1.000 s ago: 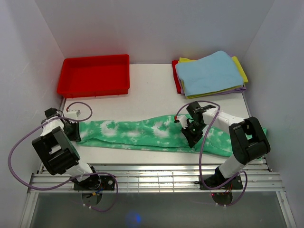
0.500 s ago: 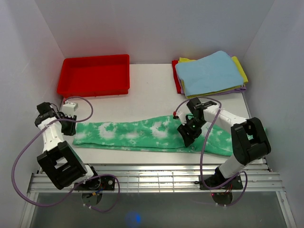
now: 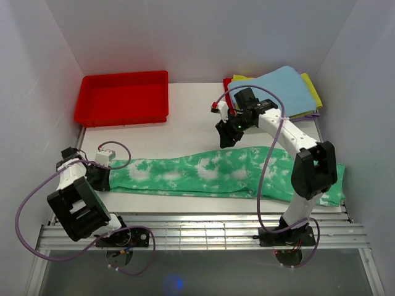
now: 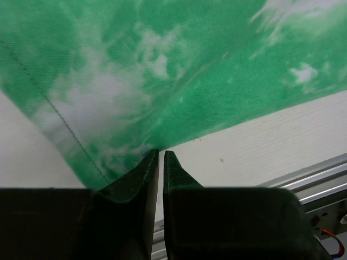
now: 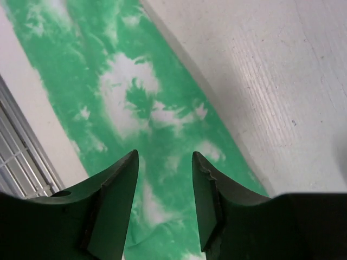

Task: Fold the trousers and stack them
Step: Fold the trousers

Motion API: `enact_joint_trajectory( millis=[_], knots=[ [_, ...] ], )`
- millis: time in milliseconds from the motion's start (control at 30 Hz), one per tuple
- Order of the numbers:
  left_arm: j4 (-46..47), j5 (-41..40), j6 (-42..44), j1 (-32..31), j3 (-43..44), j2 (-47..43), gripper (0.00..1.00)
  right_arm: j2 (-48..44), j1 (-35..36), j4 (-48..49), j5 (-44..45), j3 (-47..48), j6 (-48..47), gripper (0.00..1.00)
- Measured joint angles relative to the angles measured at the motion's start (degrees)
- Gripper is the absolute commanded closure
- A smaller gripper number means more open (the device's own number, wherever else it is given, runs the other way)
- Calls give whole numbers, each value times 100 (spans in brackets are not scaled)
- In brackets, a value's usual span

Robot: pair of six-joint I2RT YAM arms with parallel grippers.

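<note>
Seen from above, the soft green fabric trousers with white tie-dye blotches (image 3: 203,172) are lying flat on the white worktop (image 3: 185,129). Their long axis is running left to right near the front edge, well apart from the shallow red plastic tray (image 3: 121,118) at the far left and the pile of folded cloths topped by a plain light blue one (image 3: 271,92) at the far right. The left arm's fingers (image 3: 102,177) are sitting at the trousers' left end, while the right arm's fingers (image 3: 224,137) are hovering over the far edge near mid-length, leaving the right-hand end free. From the left wrist, the left fingers (image 4: 149,168) are pressing almost together on a stitched corner of the trousers (image 4: 135,70), apparently pinching it, with bare worktop (image 4: 260,146) to one side. From the right wrist, the right fingers (image 5: 116,184) are sitting partly open and holding nothing, with the trousers (image 5: 124,92) lying beneath them and bare worktop (image 5: 260,70) alongside. Judging by this, the fold is calling for one end to travel along that axis toward the other, and the left arm is the one gripping an end.
</note>
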Motion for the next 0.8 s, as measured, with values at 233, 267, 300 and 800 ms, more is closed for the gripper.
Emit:
enact_joint_trajectory(
  millis=[233, 267, 300, 800],
  knots=[
    [308, -323, 105, 0, -343, 175, 93, 1668, 219, 262, 225, 870, 17, 47],
    [319, -354, 105, 0, -350, 175, 95, 1751, 247, 278, 238, 892, 17, 46],
    [330, -372, 109, 0, -356, 175, 97, 1878, 286, 289, 251, 925, 13, 45],
    [393, -413, -20, -4, -380, 175, 100, 2120, 619, 282, 636, 907, -345, 90]
  ],
)
